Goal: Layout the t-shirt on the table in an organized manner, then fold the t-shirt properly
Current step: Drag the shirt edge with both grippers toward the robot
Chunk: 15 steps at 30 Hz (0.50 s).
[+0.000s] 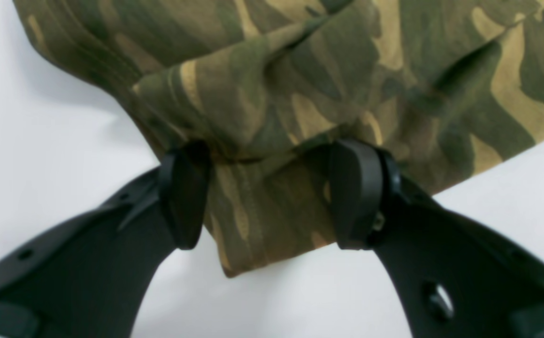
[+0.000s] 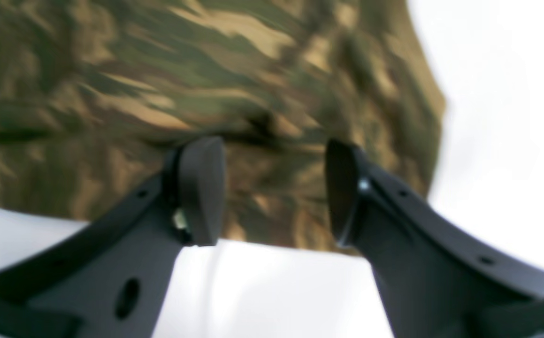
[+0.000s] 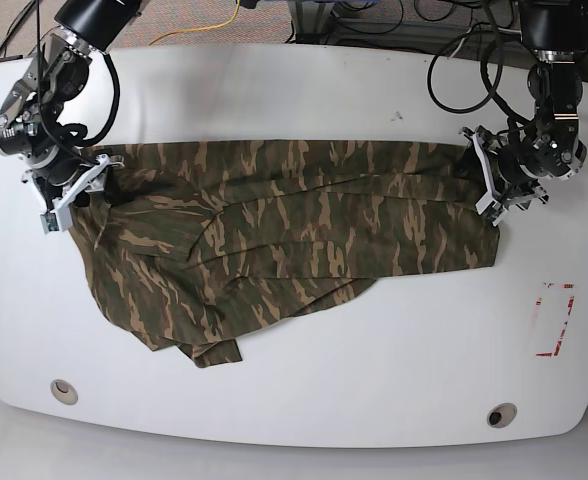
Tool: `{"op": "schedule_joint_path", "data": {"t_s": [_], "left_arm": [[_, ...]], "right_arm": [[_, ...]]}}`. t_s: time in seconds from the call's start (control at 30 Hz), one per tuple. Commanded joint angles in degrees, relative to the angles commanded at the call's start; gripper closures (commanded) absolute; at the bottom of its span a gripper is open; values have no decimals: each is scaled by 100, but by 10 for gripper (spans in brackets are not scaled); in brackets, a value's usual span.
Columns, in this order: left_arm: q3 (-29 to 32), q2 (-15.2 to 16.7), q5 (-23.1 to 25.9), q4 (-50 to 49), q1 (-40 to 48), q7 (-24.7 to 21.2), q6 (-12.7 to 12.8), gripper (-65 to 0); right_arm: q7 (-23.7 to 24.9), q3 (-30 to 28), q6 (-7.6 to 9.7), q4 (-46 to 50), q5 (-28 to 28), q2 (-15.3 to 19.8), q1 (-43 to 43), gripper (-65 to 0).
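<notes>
The camouflage t-shirt [image 3: 274,230] lies spread across the white table [image 3: 394,370], its top edge fairly straight and its lower left part bunched. My left gripper [image 3: 492,190] is at the shirt's right end. In the left wrist view it [image 1: 269,159] is open, with a folded edge of the t-shirt [image 1: 262,206] lying between the pads. My right gripper [image 3: 74,185] is at the shirt's left end. In the right wrist view it [image 2: 272,150] is open, with blurred shirt cloth [image 2: 159,84] between and beyond the fingertips.
A red tape outline [image 3: 554,320] is on the table at the right. Two grommet holes [image 3: 64,390] [image 3: 501,413] sit near the front edge. Cables [image 3: 454,70] hang at the back right.
</notes>
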Motion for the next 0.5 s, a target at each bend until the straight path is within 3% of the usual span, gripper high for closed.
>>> {"op": "schedule_joint_path", "data": {"t_s": [0.13,0.33,0.5], "left_arm": [[0,0,0,0,0,0,0,-379],[0,0,0,-9,0,0,0,-379],[0,0,0,-9,0,0,0,-379]], "right_arm": [[255,-211,0,-440,-246,35,273,-257],[1046,-431,0,-1345,-721,105,404,-219],[1415,-431,0,-2057,-809,246,422,-205]]}}
